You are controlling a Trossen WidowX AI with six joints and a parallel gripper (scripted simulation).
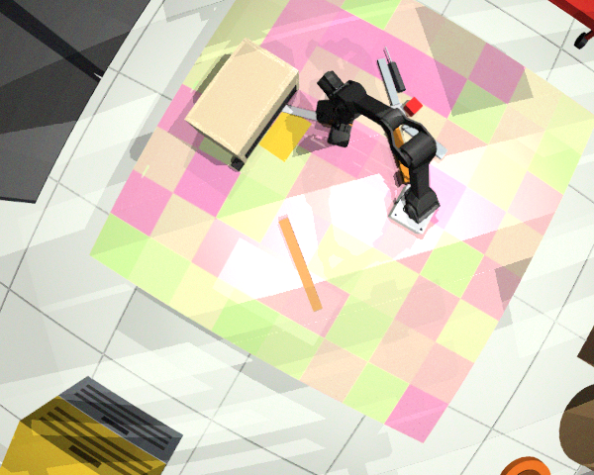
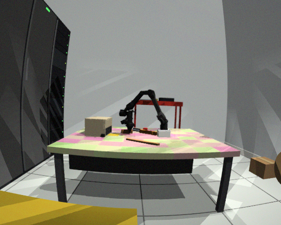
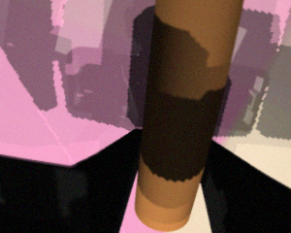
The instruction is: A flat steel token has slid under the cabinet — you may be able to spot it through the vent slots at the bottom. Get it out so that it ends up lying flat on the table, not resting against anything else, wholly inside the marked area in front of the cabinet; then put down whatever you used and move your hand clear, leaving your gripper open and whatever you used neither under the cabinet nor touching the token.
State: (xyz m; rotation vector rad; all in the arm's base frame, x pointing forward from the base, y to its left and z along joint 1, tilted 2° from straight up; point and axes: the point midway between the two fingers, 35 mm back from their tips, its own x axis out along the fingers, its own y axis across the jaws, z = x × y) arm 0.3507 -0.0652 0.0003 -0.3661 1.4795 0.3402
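Note:
The beige cabinet (image 1: 241,97) (image 2: 97,125) stands at the table's far left. The yellow marked area (image 1: 287,135) (image 2: 114,134) lies in front of it. The steel token does not show in any view. My gripper (image 1: 334,125) (image 2: 129,129) (image 3: 170,140) is low over the table just right of the marked area. It is shut on an orange-brown round rod (image 3: 184,97) that runs away from the wrist camera. In the overhead view a grey flat strip (image 1: 297,111) reaches from the gripper to the cabinet's foot.
A long flat orange strip (image 1: 300,263) (image 2: 142,141) lies mid-table. A grey tool with a black part (image 1: 389,76) and a red cube (image 1: 414,105) lie behind the arm. An orange bar (image 1: 398,137) (image 2: 148,131) shows beneath the arm. A server rack stands left of the table.

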